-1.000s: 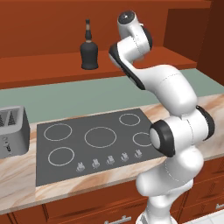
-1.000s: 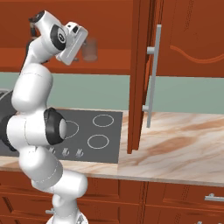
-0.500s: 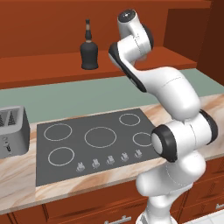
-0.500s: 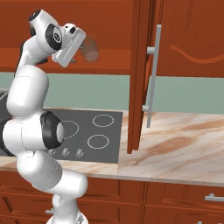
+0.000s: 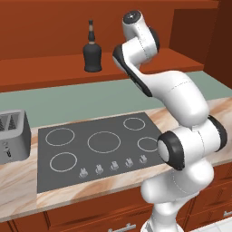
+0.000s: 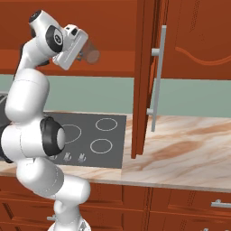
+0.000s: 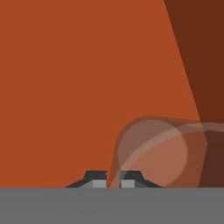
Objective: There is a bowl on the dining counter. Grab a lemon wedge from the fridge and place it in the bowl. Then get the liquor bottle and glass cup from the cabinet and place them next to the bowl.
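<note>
A clear glass cup (image 7: pixel 153 153) shows just past my fingertips in the hand view, against the red-brown back of the cabinet. My gripper (image 7: pixel 113 180) is shut on the cup's near rim, with the thin wall between the two pads. From the right base view the gripper (image 6: pixel 82 53) is raised to the cabinet shelf with the glass cup (image 6: pixel 93 55) at its tip. The dark liquor bottle (image 5: pixel 92 50) stands upright on the shelf, to the left of my arm. The bowl and the lemon wedge are out of view.
The open cabinet door (image 6: pixel 144 76) with its long metal handle (image 6: pixel 158 76) hangs just right of my hand. Below lie a black cooktop (image 5: pixel 99 149), a toaster (image 5: pixel 13 136) at the left and a marble counter (image 6: pixel 180 153).
My gripper has gone from open to shut on the glass cup's rim. The hand has shifted slightly to the left and back at the shelf; the bottle has not moved.
</note>
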